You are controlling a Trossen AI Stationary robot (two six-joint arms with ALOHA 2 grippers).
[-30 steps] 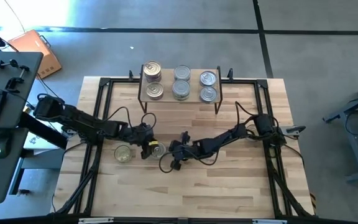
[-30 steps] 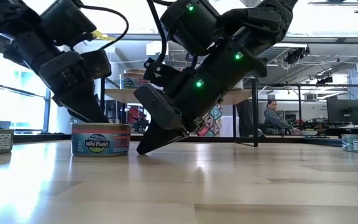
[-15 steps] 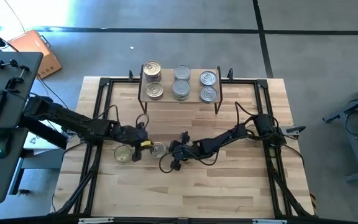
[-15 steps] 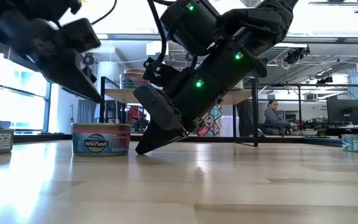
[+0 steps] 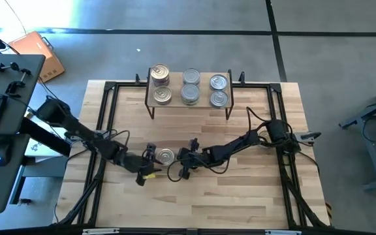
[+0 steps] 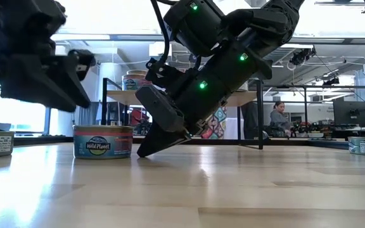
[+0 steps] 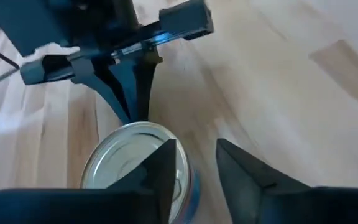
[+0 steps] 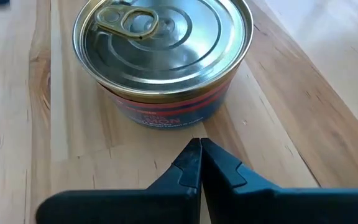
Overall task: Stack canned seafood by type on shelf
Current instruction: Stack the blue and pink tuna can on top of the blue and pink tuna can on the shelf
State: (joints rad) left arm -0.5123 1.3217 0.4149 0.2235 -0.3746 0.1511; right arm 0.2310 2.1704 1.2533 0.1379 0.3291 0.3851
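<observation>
Butcher-block worktop (image 5: 240,196) carries three loose tins (image 5: 166,156); six tins sit on the shelf (image 5: 189,104). Right end effector (image 5: 183,158), fingers pinched together, rests beside one loose tin. Left end effector (image 5: 147,171) hovers narrowly parted, empty.

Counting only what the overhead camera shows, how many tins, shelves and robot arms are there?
Tins showing on the shelf: 6 (any beneath them are hidden)
Tin on the tabletop: 1
Shelf: 1
Robot arms: 2
Total: 10
</observation>
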